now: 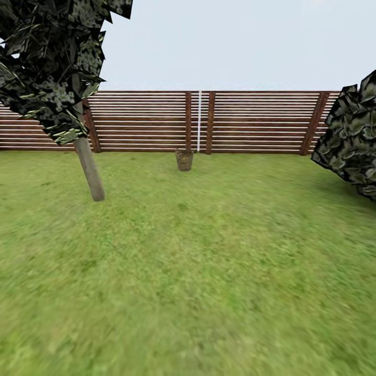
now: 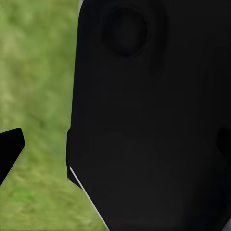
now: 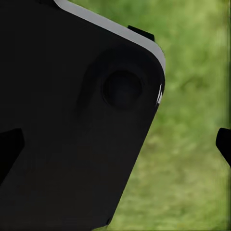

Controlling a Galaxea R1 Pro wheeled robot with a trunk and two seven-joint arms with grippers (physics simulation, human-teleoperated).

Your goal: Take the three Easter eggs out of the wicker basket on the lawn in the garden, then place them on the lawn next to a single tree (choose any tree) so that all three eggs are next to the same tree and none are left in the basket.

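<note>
The wicker basket [image 1: 184, 159] stands far off on the lawn [image 1: 198, 271], just in front of the fence. Its weave is too small to show whether the Easter eggs lie inside; they are hidden. A tree [image 1: 90, 169] with a pale leaning trunk and blotched dark leaves rises at the left, nearer to me than the basket. In the left wrist view my left gripper [image 2: 115, 149] is open, fingertips [image 2: 10, 153] wide apart, with a black part of my body and grass behind. My right gripper [image 3: 115, 144] is likewise open over grass, holding nothing.
A brown slatted wooden fence [image 1: 250, 122] closes the far side of the garden. A round dark bush [image 1: 352, 138] sits at the right edge. Open grass stretches between me and the basket.
</note>
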